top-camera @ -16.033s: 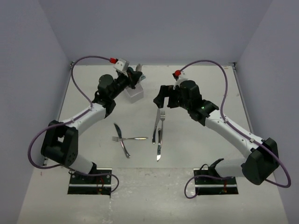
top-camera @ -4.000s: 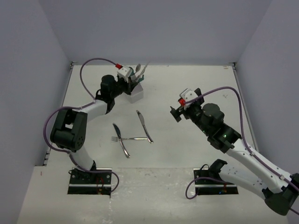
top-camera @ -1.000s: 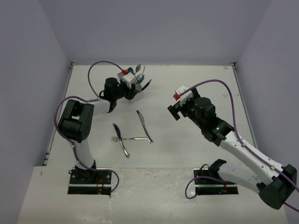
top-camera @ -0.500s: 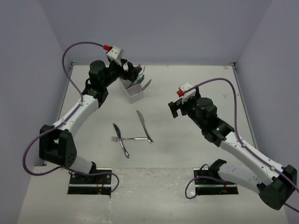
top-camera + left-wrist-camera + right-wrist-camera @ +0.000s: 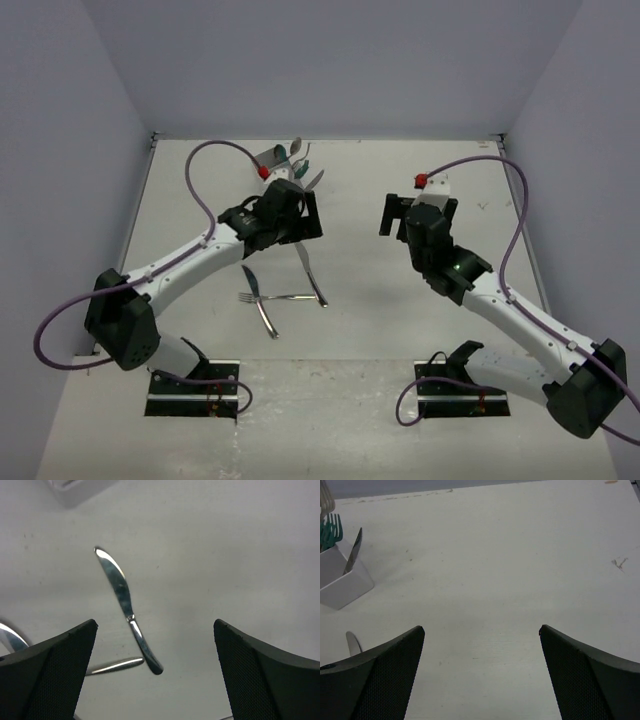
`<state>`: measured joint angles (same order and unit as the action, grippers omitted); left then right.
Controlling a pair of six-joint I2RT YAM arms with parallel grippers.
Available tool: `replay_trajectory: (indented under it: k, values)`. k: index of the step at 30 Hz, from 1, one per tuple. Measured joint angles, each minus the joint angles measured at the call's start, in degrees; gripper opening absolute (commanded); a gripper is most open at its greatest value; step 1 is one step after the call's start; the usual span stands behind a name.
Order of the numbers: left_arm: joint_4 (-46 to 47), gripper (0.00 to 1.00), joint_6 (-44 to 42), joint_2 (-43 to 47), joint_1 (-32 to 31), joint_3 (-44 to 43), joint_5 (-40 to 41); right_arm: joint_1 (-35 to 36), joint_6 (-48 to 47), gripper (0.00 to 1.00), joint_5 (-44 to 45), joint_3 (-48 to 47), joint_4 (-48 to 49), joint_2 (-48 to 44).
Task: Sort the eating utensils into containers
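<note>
Left pincer [image 5: 154,627]: jaws spread wide with nothing between them, hanging over the table.
Right pincer [image 5: 481,630]: jaws just as wide and empty, above bare table.
Organiser [image 5: 342,582]: white, well off to the right pincer's left. It sits just beyond the left pincer's fingertips, with only a corner at the top edge of the left wrist view. From above, the left arm hides most of it.
In the organiser: a teal fork [image 5: 331,532] stands tines up with paler tines behind it. A silver blade [image 5: 352,552] leans out of the nearest end. The top view adds a silver spoon bowl [image 5: 295,146]. Which compartment holds which cannot be told.
Table knife [image 5: 127,605]: silver and lying flat, directly under the left pincer's gap, blade toward the organiser, untouched.
Other loose pieces: a silver fork [image 5: 285,297] and a crossing piece [image 5: 268,318] lie on the near side of the left pincer. The fork's handle end is close to the table knife's handle.
Change: half a second earlier the left pincer was up at the organiser. It now hangs over the table knife. The right pincer has turned toward the far wall. The loose pieces lie as before.
</note>
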<state>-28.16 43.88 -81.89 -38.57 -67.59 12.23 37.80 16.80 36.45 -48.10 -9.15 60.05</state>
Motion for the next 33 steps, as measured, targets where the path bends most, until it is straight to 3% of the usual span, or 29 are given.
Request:
replay_trajectory:
  k: [9, 18, 27, 29, 33]
  values:
    - [-13.70, 1.00, 10.71, -18.12, -4.87, -2.73, 1.03, -1.73, 11.21, 0.99, 1.64, -1.09, -10.40, 0.00]
    - [-17.79, 0.96, 18.75, -26.56, -7.28, -6.23, 1.73, -2.21, 13.60, 0.99, 1.36, -1.29, -15.10, 1.79]
    - [-19.32, 0.75, 24.20, -28.39, -8.15, -6.75, 1.51, -2.62, 13.42, 0.99, 1.38, -1.27, -16.13, 2.40]
    - [-20.00, 0.59, 25.18, -29.14, -8.28, -7.72, 1.51, -2.62, 13.25, 0.99, 1.42, -1.27, -16.15, 2.58]
    - [-20.74, 0.40, 27.06, -29.55, -8.39, -8.28, 1.92, -2.71, 13.16, 0.99, 1.60, -1.27, -16.20, 2.62]
